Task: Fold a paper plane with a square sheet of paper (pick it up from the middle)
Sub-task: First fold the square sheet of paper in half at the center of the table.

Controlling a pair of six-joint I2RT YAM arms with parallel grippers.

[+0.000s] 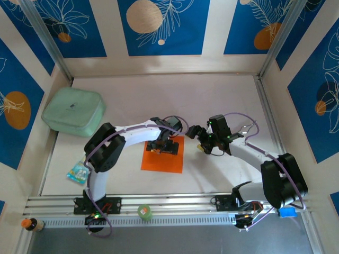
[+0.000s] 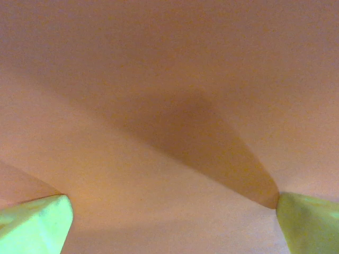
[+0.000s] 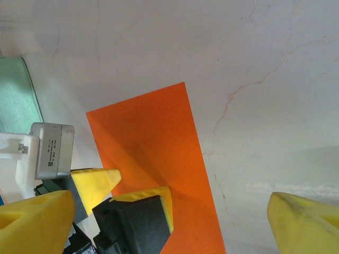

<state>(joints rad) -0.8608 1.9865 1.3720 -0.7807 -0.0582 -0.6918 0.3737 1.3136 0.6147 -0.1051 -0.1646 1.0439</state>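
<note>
The square sheet of paper [image 1: 165, 160] lies flat on the white table, bright orange, with no crease. My left gripper [image 1: 163, 146] is low over the sheet's far half, open, with both yellow fingertips [image 3: 96, 182] spread apart on the paper. In the left wrist view the paper [image 2: 159, 106] is very close, and my left gripper [image 2: 172, 225] has a tip in each bottom corner. My right gripper [image 1: 203, 143] hangs just right of the sheet, open and holding nothing. In its own view my right gripper [image 3: 169, 225] has wide-set fingertips [image 3: 304, 222] framing the sheet's right edge.
A pale green pad [image 1: 73, 112] sits at the far left, its edge also in the right wrist view [image 3: 16, 95]. A small packet [image 1: 78, 172] lies near the left arm's base. A green round object [image 1: 144, 212] rests on the front rail, and a small bottle [image 1: 30, 224] stands at the front left.
</note>
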